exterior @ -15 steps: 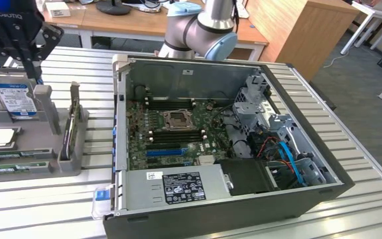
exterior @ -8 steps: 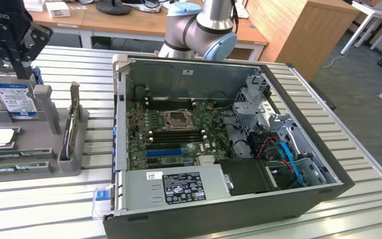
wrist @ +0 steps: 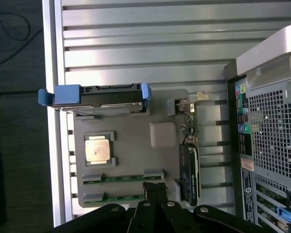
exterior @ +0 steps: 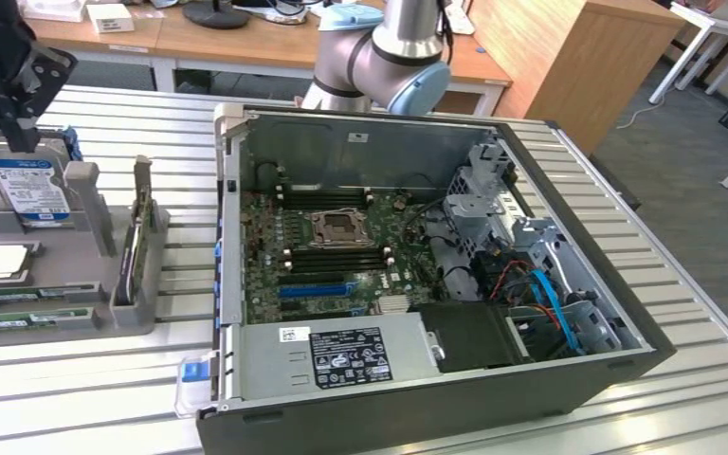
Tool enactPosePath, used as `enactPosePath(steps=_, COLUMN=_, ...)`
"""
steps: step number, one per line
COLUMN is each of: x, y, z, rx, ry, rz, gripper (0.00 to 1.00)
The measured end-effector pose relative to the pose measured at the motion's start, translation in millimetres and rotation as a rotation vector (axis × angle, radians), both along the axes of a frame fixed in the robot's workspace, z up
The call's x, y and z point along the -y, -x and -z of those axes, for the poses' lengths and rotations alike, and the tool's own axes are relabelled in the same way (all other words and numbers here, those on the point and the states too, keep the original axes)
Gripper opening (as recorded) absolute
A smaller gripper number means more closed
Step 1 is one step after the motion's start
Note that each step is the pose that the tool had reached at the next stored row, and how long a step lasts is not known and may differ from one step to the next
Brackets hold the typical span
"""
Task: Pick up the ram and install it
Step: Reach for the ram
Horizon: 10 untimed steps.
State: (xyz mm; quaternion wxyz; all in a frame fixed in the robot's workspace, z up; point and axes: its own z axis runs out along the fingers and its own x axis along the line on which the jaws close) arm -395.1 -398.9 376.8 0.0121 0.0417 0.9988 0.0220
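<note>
My gripper [wrist: 153, 187] hangs above the grey holder [wrist: 131, 145] on the slatted table [wrist: 145, 53]; its fingers stand narrow, tips almost together, holding nothing. The ram [wrist: 123, 178], a green stick, stands on its long edge in a slot of the holder; a second stick [wrist: 117, 197] stands parallel just beside it; my fingertips sit over the gap between the two, near one end. In the exterior view the gripper [exterior: 20, 133] is at the left, the ram [exterior: 16, 320] at the holder's front edge, and the open computer case [exterior: 377, 246] stands apart on the right. The memory slots beside the processor socket [exterior: 338, 227] are unfilled.
</note>
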Motion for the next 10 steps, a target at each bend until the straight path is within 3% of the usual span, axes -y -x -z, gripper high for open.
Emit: enactPosePath(steps=10, x=0.0, y=10.6, z=2.0, rx=-0.0019, ry=0.0001, rz=0.0, gripper=0.11)
